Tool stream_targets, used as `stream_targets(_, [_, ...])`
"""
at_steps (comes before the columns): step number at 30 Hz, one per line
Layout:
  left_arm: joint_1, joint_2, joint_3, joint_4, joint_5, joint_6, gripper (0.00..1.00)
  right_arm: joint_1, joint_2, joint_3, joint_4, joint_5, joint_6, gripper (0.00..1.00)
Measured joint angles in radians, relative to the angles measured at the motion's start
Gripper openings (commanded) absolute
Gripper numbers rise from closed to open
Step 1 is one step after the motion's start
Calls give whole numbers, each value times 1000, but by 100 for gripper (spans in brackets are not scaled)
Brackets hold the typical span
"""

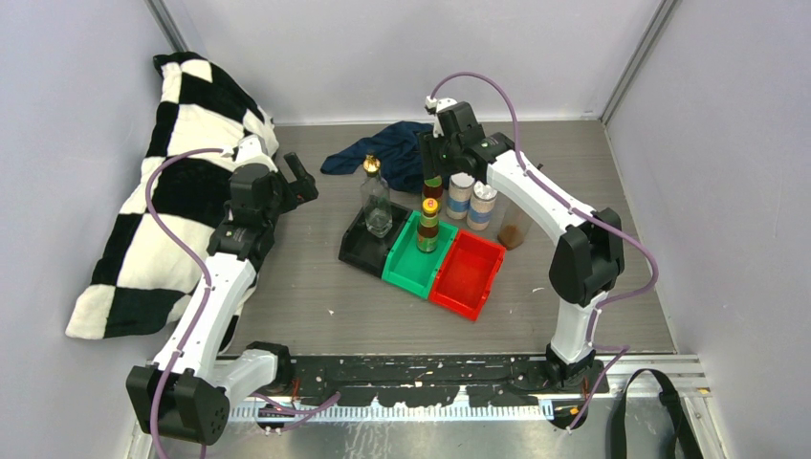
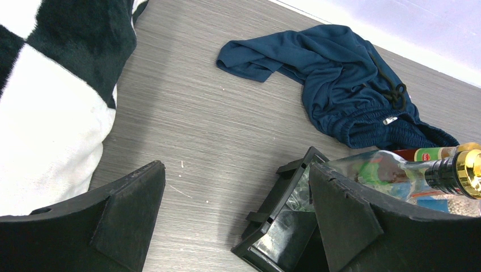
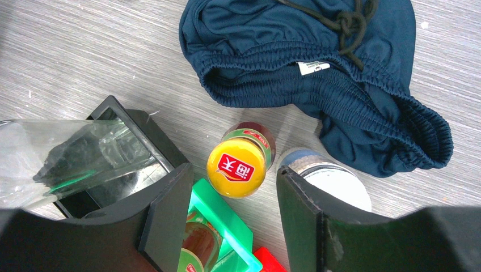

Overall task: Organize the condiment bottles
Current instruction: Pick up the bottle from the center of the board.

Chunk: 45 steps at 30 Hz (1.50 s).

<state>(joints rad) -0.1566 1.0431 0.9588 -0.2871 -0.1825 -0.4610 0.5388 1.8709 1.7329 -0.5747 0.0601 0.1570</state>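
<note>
A clear glass bottle (image 1: 375, 203) with a gold top stands in the black bin (image 1: 356, 251). One dark yellow-capped bottle (image 1: 427, 226) stands in the green bin (image 1: 409, 271). A second one (image 3: 236, 168) stands on the table just behind that bin. My right gripper (image 3: 235, 177) hovers over it, open, with the yellow cap between and just beyond the fingertips, untouched. Two white-capped jars (image 1: 460, 195) (image 1: 482, 206) stand right of it. My left gripper (image 2: 236, 170) is open and holds nothing, left of the black bin (image 2: 283, 226), over bare table.
A red bin (image 1: 469, 275) adjoins the green one. A dark blue cloth (image 1: 378, 153) lies behind the bins. A black-and-white checked blanket (image 1: 163, 201) covers the left side. A small clear thing with a brownish end (image 1: 516, 232) sits right of the jars.
</note>
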Motion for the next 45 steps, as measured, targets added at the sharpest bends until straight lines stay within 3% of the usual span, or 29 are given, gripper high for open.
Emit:
stream_targets(10, [0,0,0,0,0,0,98,0,10,0,2,-6,0,51])
stream_targets(12, [0,0,0,0,0,0,98,0,14,0,2,-7,-1,44])
stream_targets(16, [0,0,0,0,0,0,98,0,17,0,2,-9,-1,19])
stream_targets(23, [0,0,0,0,0,-1,98,0,17,0,2,-10,-4,1])
stream_targets(45, [0,0,0,0,0,-3,98,0,17,0,2,-4,-5,1])
